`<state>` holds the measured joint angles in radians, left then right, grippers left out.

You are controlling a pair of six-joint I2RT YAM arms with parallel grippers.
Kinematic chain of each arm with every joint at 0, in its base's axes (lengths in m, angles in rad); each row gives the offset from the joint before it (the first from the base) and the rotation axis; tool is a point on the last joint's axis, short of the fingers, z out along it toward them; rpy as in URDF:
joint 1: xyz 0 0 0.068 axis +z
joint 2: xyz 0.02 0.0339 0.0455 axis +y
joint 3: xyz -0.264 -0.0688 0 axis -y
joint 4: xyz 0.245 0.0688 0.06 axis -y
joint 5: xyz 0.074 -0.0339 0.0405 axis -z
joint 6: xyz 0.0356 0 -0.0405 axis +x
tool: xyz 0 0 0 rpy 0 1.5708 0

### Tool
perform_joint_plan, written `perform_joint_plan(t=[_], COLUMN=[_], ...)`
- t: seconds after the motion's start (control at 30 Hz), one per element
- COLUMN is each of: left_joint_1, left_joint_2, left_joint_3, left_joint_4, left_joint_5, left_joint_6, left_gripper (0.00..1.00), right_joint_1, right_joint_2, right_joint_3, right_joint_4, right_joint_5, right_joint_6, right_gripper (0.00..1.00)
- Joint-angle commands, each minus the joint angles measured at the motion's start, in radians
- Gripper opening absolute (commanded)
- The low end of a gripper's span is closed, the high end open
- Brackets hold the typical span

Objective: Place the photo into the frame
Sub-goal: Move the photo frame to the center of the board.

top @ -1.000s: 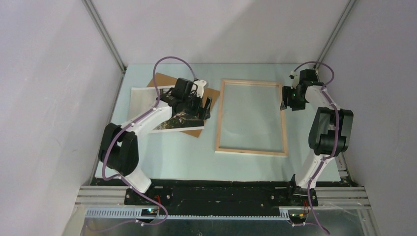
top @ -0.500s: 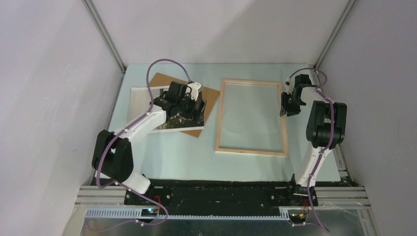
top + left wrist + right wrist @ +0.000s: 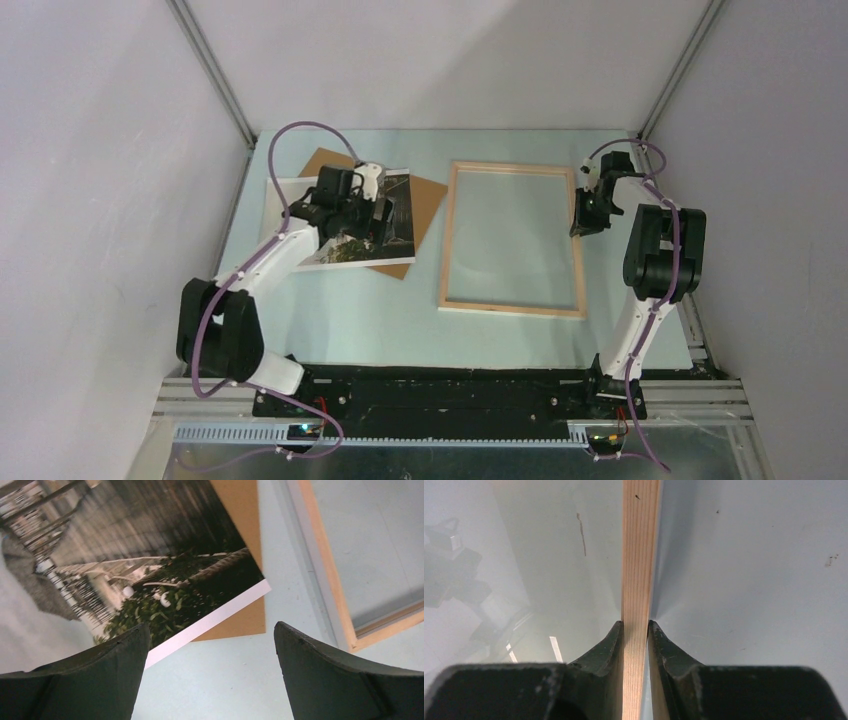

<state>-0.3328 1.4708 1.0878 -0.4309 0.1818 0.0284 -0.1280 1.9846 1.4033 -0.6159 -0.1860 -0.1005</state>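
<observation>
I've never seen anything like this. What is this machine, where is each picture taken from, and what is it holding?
Two robot arms are bolted to a table. The wide picture looks down from above; the other two come from a camera on each wrist. On the table lie a picture frame, a photo and a brown backing board partly under the photo. The right gripper pinches the frame's side rail. The left gripper hangs open above the photo's corner, holding nothing.
</observation>
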Motion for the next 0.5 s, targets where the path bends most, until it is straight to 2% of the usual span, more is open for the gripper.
perform_joint_plan(t=[0.0, 0.2, 0.27, 0.33, 0.47], left_joint_1=[0.067, 0.146, 0.169, 0.187, 0.211], left_joint_2=[-0.068, -0.112, -0.130, -0.148, -0.191], left_joint_3=[-0.023, -0.048, -0.053, -0.056, -0.077], left_joint_4=[0.012, -0.010, -0.018, -0.028, -0.039], left_joint_5=[-0.018, -0.021, -0.022, -0.025, -0.039], left_joint_6=[0.023, 0.025, 0.025, 0.034, 0.058], left_gripper=[0.98, 0.98, 0.98, 0.98, 0.99], right_joint_1=[-0.029, -0.061, -0.063, -0.064, -0.066], right_joint_2=[0.009, 0.001, -0.005, -0.016, -0.055], right_joint_3=[0.037, 0.051, 0.052, 0.053, 0.055], right_joint_4=[0.007, 0.000, -0.007, -0.013, -0.028], right_joint_5=[-0.001, -0.022, -0.031, -0.036, -0.038], right_joint_6=[-0.004, -0.012, -0.014, -0.014, -0.003], right_gripper=[0.06, 0.06, 0.13, 0.29, 0.53])
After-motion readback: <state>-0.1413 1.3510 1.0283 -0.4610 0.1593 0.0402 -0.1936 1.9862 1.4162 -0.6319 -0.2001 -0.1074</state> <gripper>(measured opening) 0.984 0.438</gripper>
